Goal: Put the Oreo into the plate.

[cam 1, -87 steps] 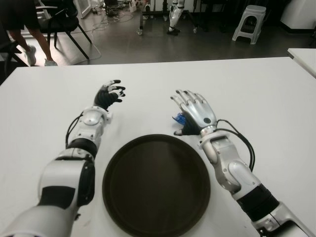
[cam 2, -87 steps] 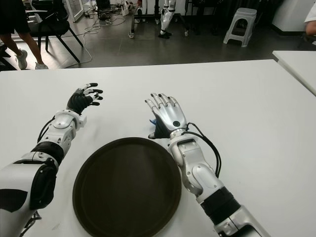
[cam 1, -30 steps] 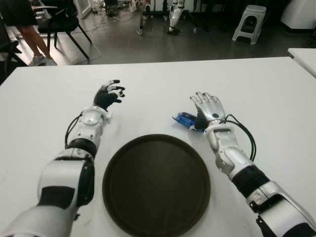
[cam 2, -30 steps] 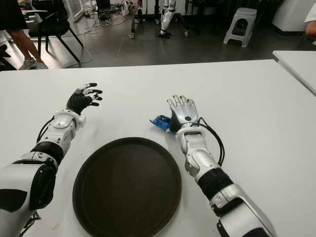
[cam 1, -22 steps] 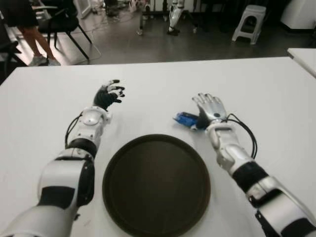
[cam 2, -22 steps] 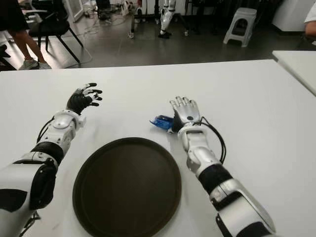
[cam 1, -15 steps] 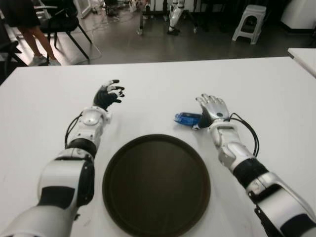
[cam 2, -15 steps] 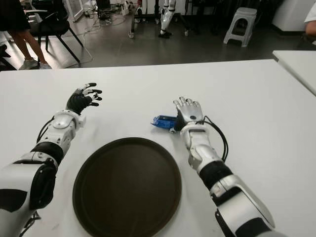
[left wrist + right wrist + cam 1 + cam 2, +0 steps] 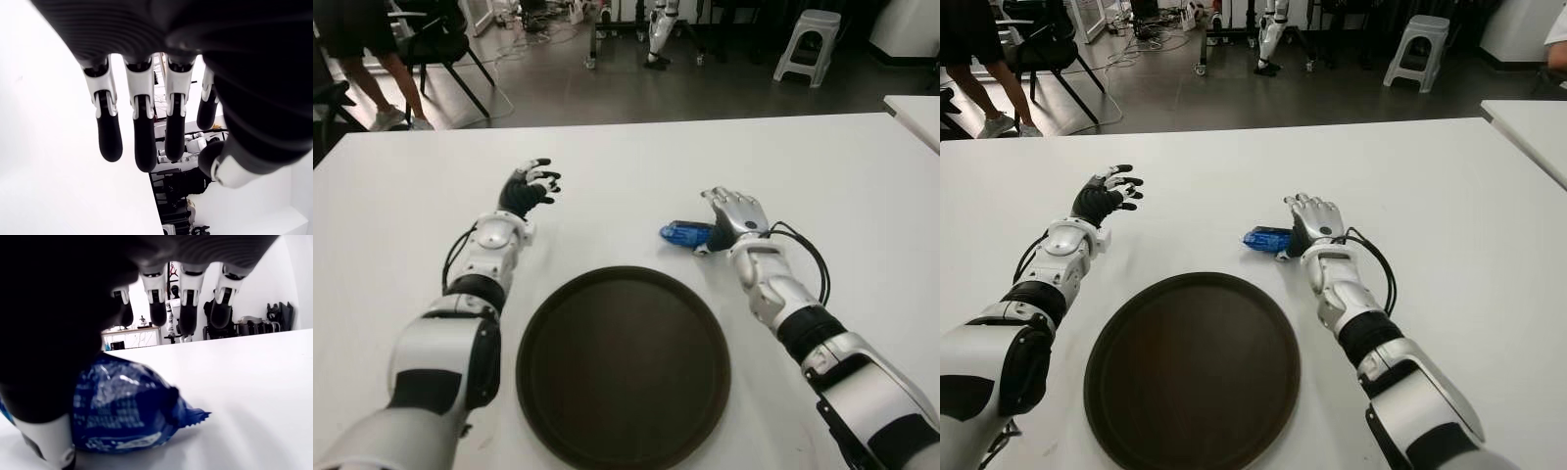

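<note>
A blue Oreo pack (image 9: pixel 682 235) lies flat on the white table (image 9: pixel 842 186), just beyond the far right rim of the round dark plate (image 9: pixel 623 364). My right hand (image 9: pixel 729 213) is at the pack's right end, palm down. In the right wrist view the pack (image 9: pixel 122 411) sits beside the thumb, while the fingers (image 9: pixel 188 308) stretch out above and past it without closing on it. My left hand (image 9: pixel 530 184) shows far to the left of the pack, fingers loosely spread and holding nothing. Nothing is in the plate.
Beyond the table's far edge are a chair (image 9: pixel 431 44), a person's legs (image 9: pixel 382 83), a white stool (image 9: pixel 808 44) and cables on the floor. The corner of a second white table (image 9: pixel 915 108) shows at the right.
My right hand has slid right, off the top of the pack, which now shows in full and has shifted slightly right. The left hand has not moved.
</note>
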